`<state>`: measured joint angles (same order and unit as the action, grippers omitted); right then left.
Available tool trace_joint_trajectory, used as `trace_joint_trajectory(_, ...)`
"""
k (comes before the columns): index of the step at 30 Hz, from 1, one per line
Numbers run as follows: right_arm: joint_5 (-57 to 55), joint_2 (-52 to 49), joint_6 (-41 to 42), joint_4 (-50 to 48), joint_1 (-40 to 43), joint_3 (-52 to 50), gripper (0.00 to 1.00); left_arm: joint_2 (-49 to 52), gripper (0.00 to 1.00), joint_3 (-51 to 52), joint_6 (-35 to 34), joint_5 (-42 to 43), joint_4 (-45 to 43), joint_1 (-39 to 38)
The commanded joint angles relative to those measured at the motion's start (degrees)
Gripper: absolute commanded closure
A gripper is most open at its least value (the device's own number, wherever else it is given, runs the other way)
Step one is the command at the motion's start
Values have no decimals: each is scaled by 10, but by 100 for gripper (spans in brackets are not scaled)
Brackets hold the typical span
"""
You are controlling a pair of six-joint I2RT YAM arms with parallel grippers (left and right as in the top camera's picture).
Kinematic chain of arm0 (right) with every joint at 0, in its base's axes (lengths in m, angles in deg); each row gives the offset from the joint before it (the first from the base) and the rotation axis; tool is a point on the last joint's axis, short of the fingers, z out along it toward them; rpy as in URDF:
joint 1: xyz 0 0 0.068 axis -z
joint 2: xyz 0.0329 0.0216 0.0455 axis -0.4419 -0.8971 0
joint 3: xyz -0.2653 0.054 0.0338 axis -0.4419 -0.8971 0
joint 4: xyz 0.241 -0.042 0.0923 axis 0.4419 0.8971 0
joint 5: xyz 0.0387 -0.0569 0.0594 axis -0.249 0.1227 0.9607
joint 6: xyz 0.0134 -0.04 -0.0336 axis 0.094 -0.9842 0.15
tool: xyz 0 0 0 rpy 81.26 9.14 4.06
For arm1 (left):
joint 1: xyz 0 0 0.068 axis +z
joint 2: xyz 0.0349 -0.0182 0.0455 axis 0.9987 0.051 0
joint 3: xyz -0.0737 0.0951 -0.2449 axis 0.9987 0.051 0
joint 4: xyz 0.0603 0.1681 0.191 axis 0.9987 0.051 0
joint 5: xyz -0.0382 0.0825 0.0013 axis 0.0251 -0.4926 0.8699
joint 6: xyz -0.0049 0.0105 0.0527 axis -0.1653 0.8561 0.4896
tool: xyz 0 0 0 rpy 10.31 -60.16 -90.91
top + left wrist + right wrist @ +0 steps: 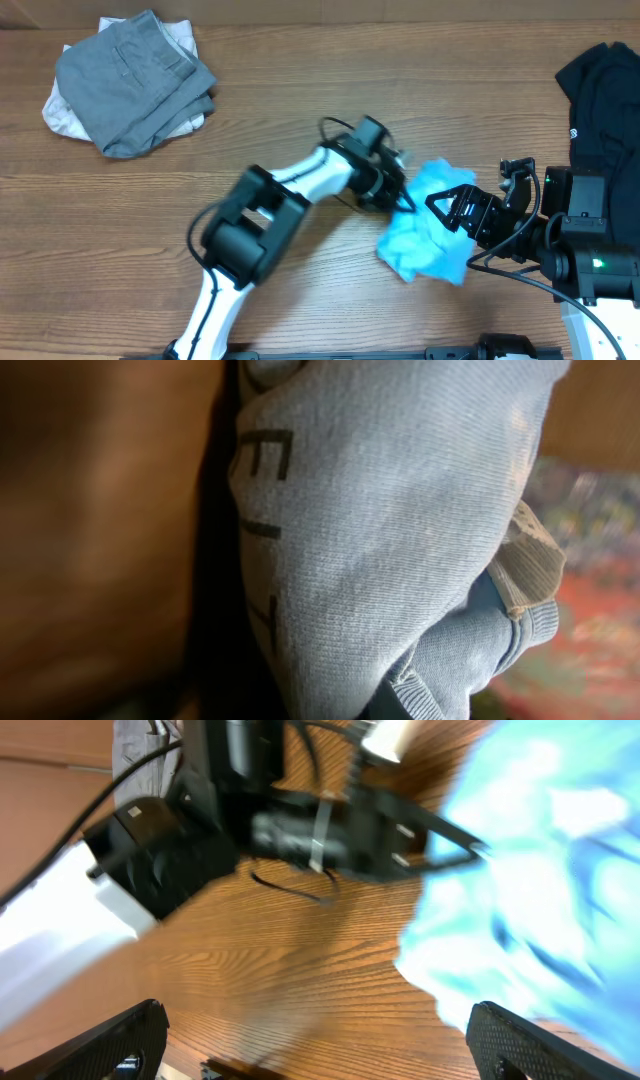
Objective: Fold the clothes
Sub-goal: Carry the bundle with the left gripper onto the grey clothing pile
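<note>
- We see the light blue T-shirt lying bunched in a crumpled heap on the wooden counter, right of centre and between the two arms.
- Our left gripper sits at the upper left edge of that heap, its jaws pinched nearly together on a fold of the blue cloth.
- In the left wrist view the T-shirt fills most of the picture. Dark printed letters run down it, and a ribbed hem curls at the lower right.
- Our right gripper hangs over the right side of the heap with its jaws spread wide and nothing between them.
- In the right wrist view its two black fingers stand far apart at the bottom corners. Bare counter shows between them, and the T-shirt lies to the right, blurred.
- That same view shows the left gripper touching the edge of the blue cloth.
- A folded grey garment rests on an off-white one in the far left corner, well apart from the arms.
- A black garment lies at the far right edge.
</note>
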<state>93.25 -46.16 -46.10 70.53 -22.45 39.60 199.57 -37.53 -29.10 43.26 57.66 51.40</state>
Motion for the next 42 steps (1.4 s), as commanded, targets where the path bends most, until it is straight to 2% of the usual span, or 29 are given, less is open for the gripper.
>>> trace_joint_trajectory(1,0,8,-5,-3,1,5,0,27,96,13,0,-145,30,89)
trace_joint_trajectory(7,-12,8,-5,-3,1,5,0,27,96,13,39,-179,94,207)
trace_joint_trajectory(13,-14,7,-5,-3,1,5,0,27,96,9,145,-172,109,327)
trace_joint_trajectory(19,-14,7,-4,-5,1,5,0,27,96,-10,231,-177,118,405)
trace_joint_trajectory(25,-14,7,-2,-10,1,5,0,27,96,-71,291,-256,160,427)
trace_joint_trajectory(28,-14,7,0,-12,1,5,0,27,96,-124,294,-266,183,427)
trace_joint_trajectory(42,-14,7,0,-16,1,5,0,27,96,-466,302,-304,340,428)
